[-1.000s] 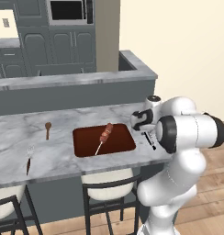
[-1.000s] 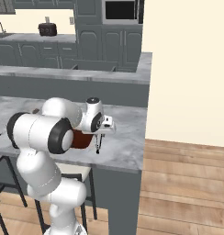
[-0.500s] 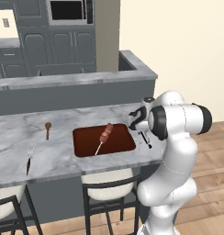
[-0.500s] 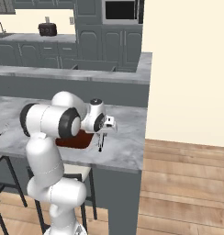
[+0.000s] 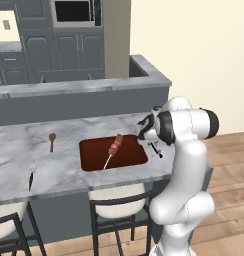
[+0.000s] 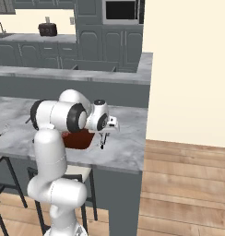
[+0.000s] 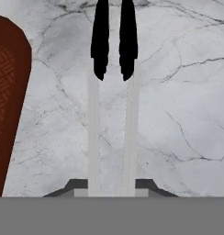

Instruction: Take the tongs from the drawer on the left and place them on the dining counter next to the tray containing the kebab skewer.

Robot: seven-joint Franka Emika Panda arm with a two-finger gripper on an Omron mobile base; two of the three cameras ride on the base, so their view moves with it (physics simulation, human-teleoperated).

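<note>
Grip: my gripper (image 7: 113, 186) is nearly closed on the tongs (image 7: 113, 69), pinching both silvery arms so the dark tips point away from my hand.
Tongs: they hang over the dining counter (image 7: 187, 114), just beside the tray (image 7: 8, 96); I cannot tell whether they touch the marble.
Tray: its kebab skewer (image 5: 113, 149) marks the spot I judge right.
Next: probably lower and let go.

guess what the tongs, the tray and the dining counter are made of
Tongs: likely brushed metal, with pale silvery arms and matte black tips, perhaps rubber. Tray: reddish-brown, possibly wood or plastic; a woven texture shows inside. Dining counter: looks like polished marble, white-grey with dark veins.
</note>
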